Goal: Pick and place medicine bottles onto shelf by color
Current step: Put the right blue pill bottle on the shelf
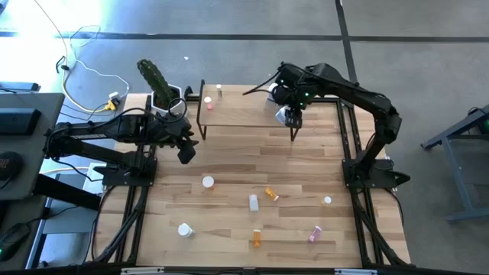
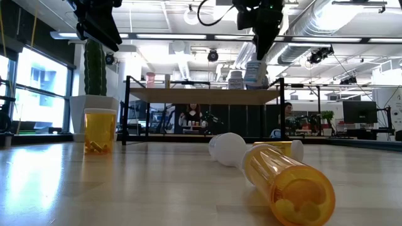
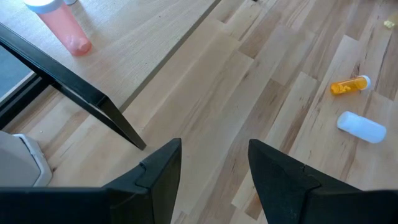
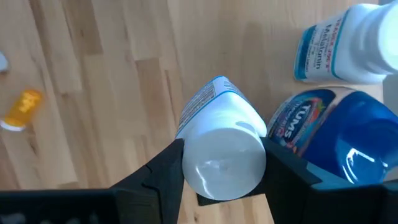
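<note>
My right gripper [image 1: 289,116] is shut on a white, white-capped medicine bottle [image 4: 219,146] over the right end of the light-wood shelf [image 1: 244,114]. A blue bottle [image 4: 339,134] and a white bottle with a teal label [image 4: 345,46] stand on the shelf right beside it. A pink bottle [image 3: 60,26] stands at the shelf's left end. My left gripper [image 3: 214,158] is open and empty above the table, near the shelf's left legs [image 3: 81,96]. Several white, orange and pink bottles lie on the near half of the table. My right gripper pinches the white bottle's top, at the cap and shoulder [image 4: 186,163], between its two fingers, coming from above and pointing down. The bottle hangs roughly upright below the fingers [image 2: 254,72]. Whether its base touches the shelf board I cannot tell.
A white pot with a green cactus [image 1: 159,85] stands at the table's far left, beside the shelf. Loose bottles lie on the table: white [image 1: 208,182], orange [image 1: 271,194], white [image 1: 254,202], orange [image 1: 257,238], pink [image 1: 315,234]. The shelf's middle [image 1: 241,107] is bare.
</note>
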Available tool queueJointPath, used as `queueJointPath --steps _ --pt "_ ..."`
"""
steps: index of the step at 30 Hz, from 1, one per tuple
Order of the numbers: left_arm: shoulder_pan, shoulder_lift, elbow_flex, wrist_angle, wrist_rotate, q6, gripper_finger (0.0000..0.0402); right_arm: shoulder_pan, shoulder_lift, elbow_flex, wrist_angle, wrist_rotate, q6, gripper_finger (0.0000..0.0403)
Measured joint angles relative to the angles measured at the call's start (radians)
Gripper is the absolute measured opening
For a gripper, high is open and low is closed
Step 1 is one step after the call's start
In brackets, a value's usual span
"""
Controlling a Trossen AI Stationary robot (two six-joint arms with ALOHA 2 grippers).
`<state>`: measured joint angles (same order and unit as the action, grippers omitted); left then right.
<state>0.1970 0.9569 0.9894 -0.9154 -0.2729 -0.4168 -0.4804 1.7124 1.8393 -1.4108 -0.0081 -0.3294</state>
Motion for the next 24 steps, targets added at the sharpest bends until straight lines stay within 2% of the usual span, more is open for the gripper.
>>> queueJointPath --steps 5,24 --pt "0.000 0.000 0.000 0.000 0.000 0.000 0.0174 0.011 0.022 0.000 -0.001 0.084 -0.013 0.0165" --pt "0.000 0.000 0.000 0.000 0.000 0.000 0.0174 0.011 0.025 -0.004 -0.022 0.077 -0.035 0.0165"
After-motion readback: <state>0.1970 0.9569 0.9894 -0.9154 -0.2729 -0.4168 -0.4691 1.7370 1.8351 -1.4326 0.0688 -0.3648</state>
